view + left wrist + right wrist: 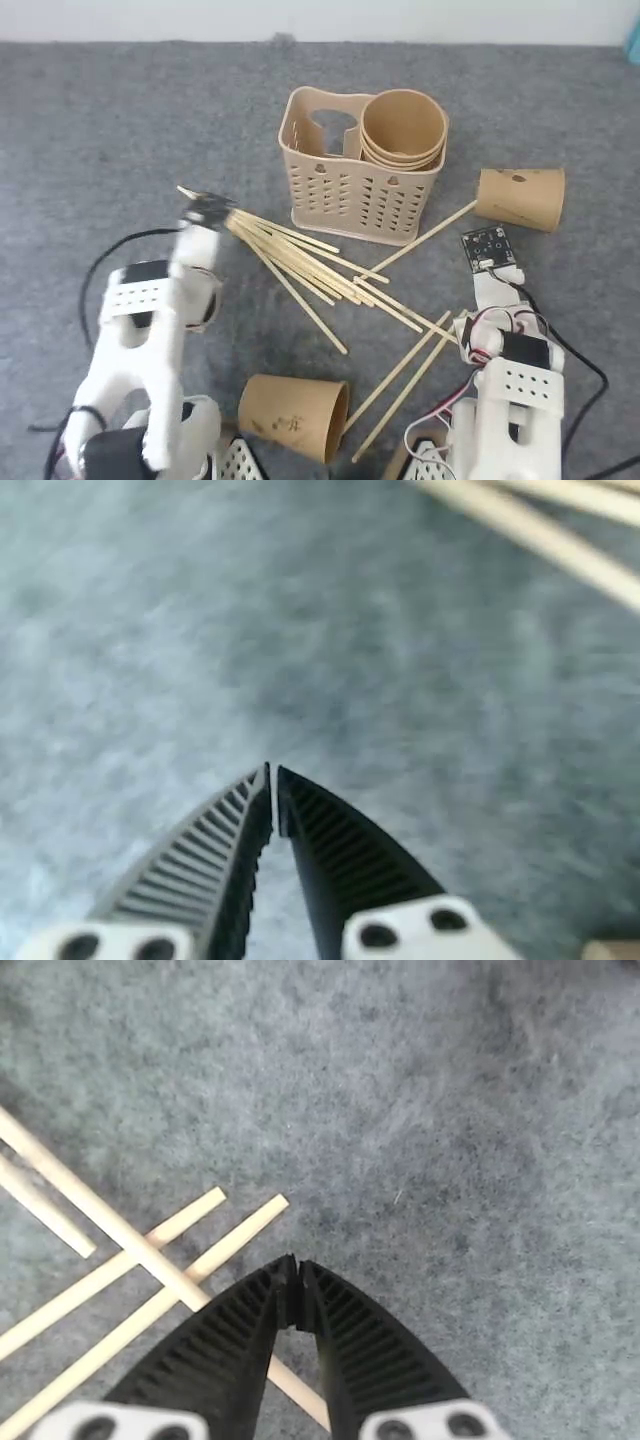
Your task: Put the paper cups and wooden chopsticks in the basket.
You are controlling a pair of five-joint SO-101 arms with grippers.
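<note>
- On the grey carpet in the high view, the basket stood toward 12 o'clock. A stack of paper cups sat upright in its 3 o'clock compartment.
- At 3 o'clock from the basket, 1 paper cup lay on its side, apart from the basket. The tip of 1 chopstick reached it.
- At 6 o'clock from the basket, well apart from it, a second cup lay on its side.
- The wooden chopsticks lay fanned across the carpet between the basket and the second cup. The fan's narrow end pointed to 9 o'clock.
- The left arm stood at 8 o'clock, its wrist end over that narrow end. The right arm stood at 4 o'clock.
- In the left wrist view, the left claw was closed with its tips together and gripped nothing. It hung over bare carpet, with chopsticks well beyond it.
- In the right wrist view, the right claw was closed and empty. It was above bare carpet, with crossed chopsticks lying to its left.
</note>
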